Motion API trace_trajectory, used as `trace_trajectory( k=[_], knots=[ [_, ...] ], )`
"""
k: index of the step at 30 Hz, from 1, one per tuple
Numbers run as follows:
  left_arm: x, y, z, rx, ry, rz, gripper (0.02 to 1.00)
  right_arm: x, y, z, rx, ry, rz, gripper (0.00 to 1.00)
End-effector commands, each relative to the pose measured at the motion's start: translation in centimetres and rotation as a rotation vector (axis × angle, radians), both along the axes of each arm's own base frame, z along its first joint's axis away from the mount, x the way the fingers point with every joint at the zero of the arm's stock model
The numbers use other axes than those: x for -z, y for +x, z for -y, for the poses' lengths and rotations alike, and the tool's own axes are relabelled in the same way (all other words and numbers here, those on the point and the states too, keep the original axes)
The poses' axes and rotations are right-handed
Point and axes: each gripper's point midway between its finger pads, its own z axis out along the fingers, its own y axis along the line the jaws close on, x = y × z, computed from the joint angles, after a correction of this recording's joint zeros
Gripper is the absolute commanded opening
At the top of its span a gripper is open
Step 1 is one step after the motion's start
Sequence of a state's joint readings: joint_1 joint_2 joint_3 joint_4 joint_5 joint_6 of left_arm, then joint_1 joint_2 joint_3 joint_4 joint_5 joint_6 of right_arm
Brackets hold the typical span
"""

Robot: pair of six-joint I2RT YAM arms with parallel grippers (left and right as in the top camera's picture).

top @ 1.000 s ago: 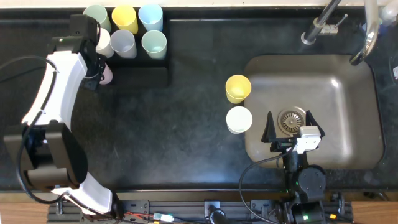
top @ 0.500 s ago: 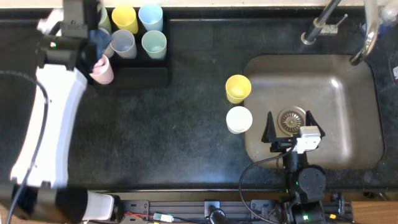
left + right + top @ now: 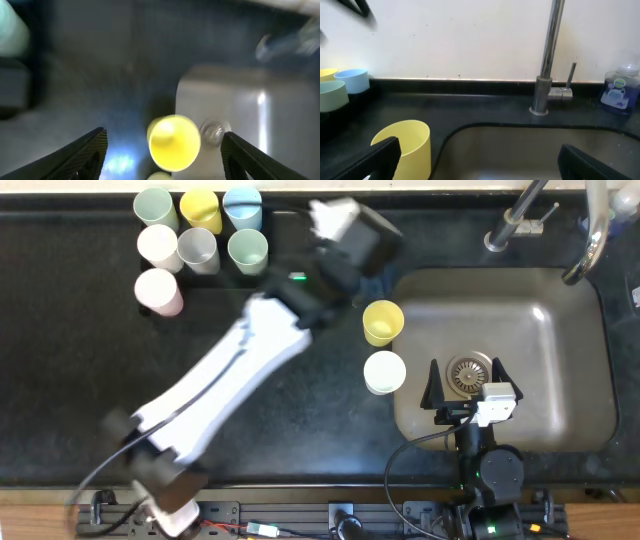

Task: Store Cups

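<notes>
one yellow cup [image 3: 174, 142], white cup [image 3: 160, 176] cut off

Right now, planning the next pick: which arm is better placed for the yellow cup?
Probably left: the left gripper, open, frames the yellow cup in its wrist view; the right gripper sits over the sink, the cup off to one side.

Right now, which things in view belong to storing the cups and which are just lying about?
Job in hand:
- yellow cup and white cup beside the sink
- pink cup next to the six stored cups
- left gripper, open over the yellow cup

Just lying about:
- sink
- faucet
- soap bottle
</notes>
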State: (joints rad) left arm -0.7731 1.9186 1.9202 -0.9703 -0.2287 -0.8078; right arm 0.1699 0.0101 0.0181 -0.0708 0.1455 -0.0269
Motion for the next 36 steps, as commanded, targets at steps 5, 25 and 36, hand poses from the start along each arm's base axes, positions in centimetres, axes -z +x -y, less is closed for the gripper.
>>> trace_trajectory(
  k=[5,25,36],
  knots=[
    [6.5,-1.7,1.5,0.07,0.082,-0.183,0.739,0.4,0.1,0.2,0.008,-0.004,-0.001,0.998],
    [14.2,-1.0,2.4,0.084,0.133,-0.305,0.476,0.4,0.1,0.2,0.008,-0.004,-0.001,0.998],
    [8.7,1.5,0.9,0.05,0.103,-0.148,0.034,0.4,0.1,0.2,0.008,-0.003,-0.001,0.998]
  ],
)
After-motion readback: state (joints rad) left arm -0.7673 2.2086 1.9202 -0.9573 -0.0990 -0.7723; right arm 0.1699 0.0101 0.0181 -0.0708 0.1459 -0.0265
